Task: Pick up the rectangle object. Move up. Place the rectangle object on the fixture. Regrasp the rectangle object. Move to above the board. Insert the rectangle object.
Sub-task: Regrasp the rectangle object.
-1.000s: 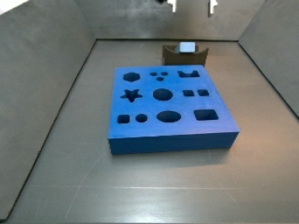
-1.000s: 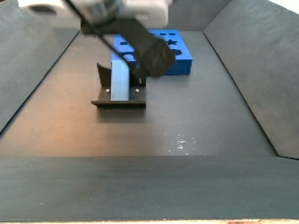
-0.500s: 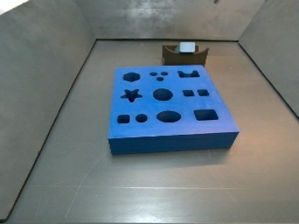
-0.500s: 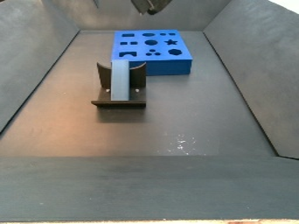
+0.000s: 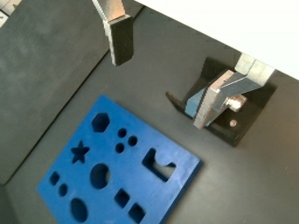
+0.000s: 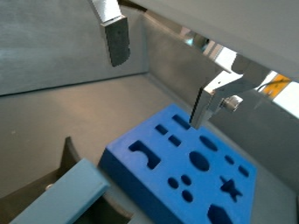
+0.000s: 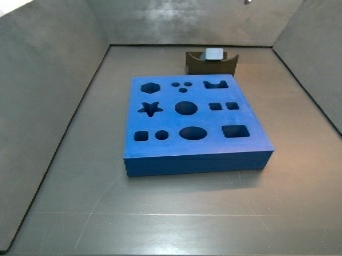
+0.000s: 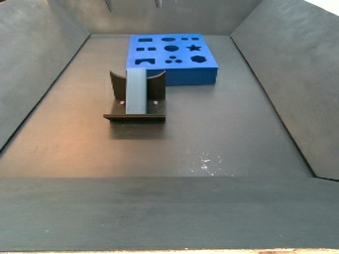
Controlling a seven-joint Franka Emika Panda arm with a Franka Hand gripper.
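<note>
The light grey-blue rectangle object (image 8: 135,89) stands leaning in the dark fixture (image 8: 134,111), with nothing holding it; in a side view the rectangle object (image 7: 214,52) shows as a pale block atop the fixture (image 7: 211,64). The blue board (image 7: 194,122) with shaped holes lies flat on the floor, close to the fixture. My gripper (image 5: 163,70) hangs high above both and is open, its two fingers (image 5: 117,37) wide apart with nothing between them. Both wrist views look down on the board (image 5: 111,166), the fixture (image 5: 249,109) and the rectangle object (image 5: 191,103). The gripper is above the frame in both side views, but for its fingertips at the top edge of one.
Grey walls enclose the dark floor on all sides (image 7: 54,60). In a wrist view the board (image 6: 187,157) lies below the gripper (image 6: 162,70) and the rectangle object (image 6: 70,194) on the fixture (image 6: 68,154) sits at the frame's corner.
The gripper, down at the fixture a second ago, has let go of the rectangle object and risen almost out of both side views. The block stays in the fixture.
</note>
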